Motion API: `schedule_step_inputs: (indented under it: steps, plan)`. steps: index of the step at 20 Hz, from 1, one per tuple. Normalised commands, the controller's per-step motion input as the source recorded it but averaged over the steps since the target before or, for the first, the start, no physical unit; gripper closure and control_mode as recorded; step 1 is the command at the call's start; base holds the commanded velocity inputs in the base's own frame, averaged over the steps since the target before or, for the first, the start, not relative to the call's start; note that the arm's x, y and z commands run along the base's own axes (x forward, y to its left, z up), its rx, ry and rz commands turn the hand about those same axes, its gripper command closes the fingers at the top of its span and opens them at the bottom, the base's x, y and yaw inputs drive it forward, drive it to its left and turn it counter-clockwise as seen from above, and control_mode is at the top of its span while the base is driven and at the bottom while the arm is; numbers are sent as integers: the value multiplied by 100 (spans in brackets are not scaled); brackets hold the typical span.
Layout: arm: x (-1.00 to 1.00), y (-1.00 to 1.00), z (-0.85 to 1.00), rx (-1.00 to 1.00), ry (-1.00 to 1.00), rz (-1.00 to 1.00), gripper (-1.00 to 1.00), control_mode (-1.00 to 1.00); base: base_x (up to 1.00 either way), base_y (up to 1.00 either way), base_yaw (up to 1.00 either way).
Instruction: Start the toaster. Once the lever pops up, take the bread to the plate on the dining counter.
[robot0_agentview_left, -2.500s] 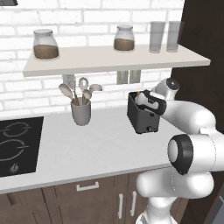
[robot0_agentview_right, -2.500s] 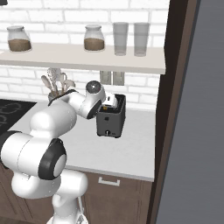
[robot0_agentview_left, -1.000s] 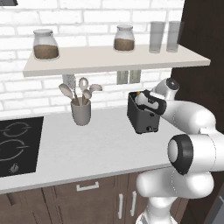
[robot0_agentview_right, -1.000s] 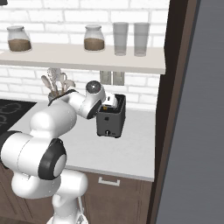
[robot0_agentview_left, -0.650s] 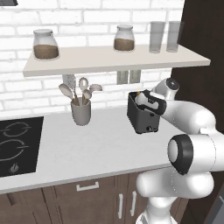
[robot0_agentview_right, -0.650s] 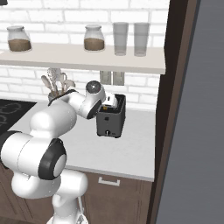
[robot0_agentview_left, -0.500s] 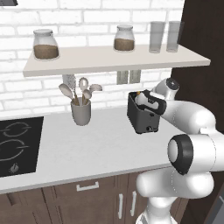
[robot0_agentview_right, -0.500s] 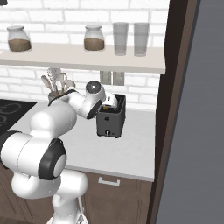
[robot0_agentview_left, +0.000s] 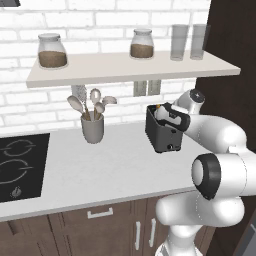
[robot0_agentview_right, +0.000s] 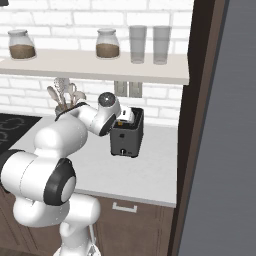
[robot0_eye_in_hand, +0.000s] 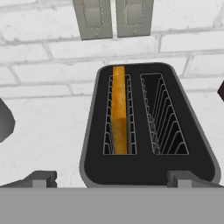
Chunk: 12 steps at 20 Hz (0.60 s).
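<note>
You see the toaster (robot0_eye_in_hand: 148, 127) at the back of the table (robot0_agentview_left: 115, 170), near the wall. The bread (robot0_eye_in_hand: 119, 116) stands in its left slot. Your jaws hang wide open above it, holding nothing.

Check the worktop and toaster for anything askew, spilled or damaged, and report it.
Nothing stands out. The toaster stands upright on the white worktop, with the bread set straight in one slot and the other slot empty. The utensil cup is upright, and no spills or damage show.
</note>
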Motion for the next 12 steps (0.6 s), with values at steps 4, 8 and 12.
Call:
schedule_step_inputs:
  steps: [4,8,12]
  plan:
    - [0,0,0,0,0,0,-100,-100,0,0,0]
    - [0,0,0,0,0,0,-100,-100,0,0,0]
    - [0,0,0,0,0,0,-100,-100,0,0,0]
